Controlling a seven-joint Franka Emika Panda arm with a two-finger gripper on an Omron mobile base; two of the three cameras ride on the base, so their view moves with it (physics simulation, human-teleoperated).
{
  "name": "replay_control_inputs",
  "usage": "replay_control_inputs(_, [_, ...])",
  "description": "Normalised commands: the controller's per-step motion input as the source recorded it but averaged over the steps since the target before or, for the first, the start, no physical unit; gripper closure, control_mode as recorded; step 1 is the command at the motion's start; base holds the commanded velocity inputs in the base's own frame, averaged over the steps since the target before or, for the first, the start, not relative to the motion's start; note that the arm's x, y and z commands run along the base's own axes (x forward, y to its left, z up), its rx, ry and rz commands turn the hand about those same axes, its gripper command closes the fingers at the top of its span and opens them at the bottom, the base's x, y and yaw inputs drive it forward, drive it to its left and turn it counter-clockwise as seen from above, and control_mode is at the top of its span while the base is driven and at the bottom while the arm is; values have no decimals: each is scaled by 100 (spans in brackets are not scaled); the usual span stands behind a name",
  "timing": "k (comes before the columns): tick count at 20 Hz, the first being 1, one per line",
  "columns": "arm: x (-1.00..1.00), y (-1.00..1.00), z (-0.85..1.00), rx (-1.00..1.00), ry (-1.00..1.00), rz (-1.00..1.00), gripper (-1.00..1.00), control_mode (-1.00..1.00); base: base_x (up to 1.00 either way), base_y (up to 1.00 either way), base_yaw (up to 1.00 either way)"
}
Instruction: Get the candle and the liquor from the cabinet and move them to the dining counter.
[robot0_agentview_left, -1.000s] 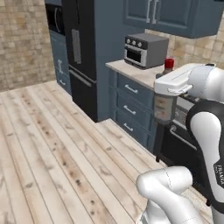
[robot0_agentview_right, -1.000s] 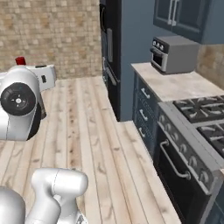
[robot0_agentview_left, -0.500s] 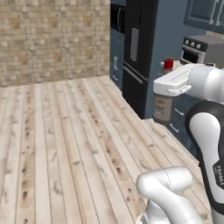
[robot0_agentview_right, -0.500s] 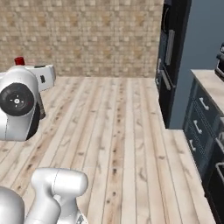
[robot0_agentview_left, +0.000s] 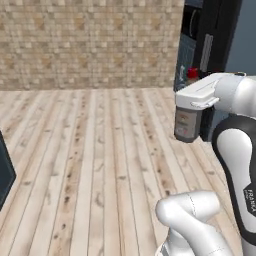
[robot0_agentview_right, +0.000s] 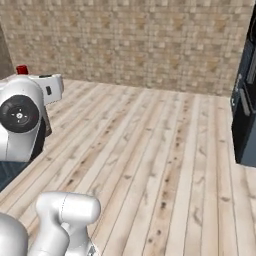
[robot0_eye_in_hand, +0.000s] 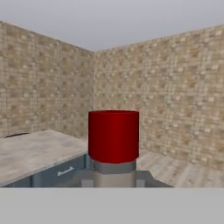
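**Arm carries the liquor upright above the plank floor**

The white arm rises from the base and bends at its upper joint so that the hand reaches out level, well above the wooden floor (robot0_agentview_left: 90, 150). The gripper (robot0_agentview_left: 189, 97) is clamped on the liquor (robot0_agentview_left: 187, 122), holding it near the neck; the bottle hangs upright below the hand, its grey-brown body with a pale label clear of the floor, and its red cap (robot0_agentview_left: 192, 74) pokes up just above the hand. In the right base view the same cap (robot0_agentview_right: 21, 69) shows at the top of the hand, beside the arm's round joint. In the hand view the red cap (robot0_eye_in_hand: 113, 135) stands upright in the middle, with the narrow grey neck just under it. Beyond the cap, a brick wall (robot0_eye_in_hand: 162, 87) forms a corner, and a counter with a beige marbled top (robot0_eye_in_hand: 30, 153) and a dark blue front lies low at the left. A tall dark appliance (robot0_agentview_left: 210, 40) stands behind the hand in the left base view
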Motion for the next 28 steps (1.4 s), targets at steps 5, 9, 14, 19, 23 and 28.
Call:
replay_control_inputs(5, [0, 0, 0, 0, 0, 0, 100, 100, 27, 18, 42])
replay_control_inputs(9, [0, 0, 0, 0, 0, 0, 100, 100, 44, 9, 44])
replay_control_inputs(14, [0, 0, 0, 0, 0, 0, 100, 100, 73, 5, 41])
replay_control_inputs(19, [0, 0, 0, 0, 0, 0, 100, 100, 89, -5, 37])
replay_control_inputs(23, [0, 0, 0, 0, 0, 0, 100, 100, 93, -28, 36])
replay_control_inputs(28, [0, 0, 0, 0, 0, 0, 100, 100, 100, -26, 34])
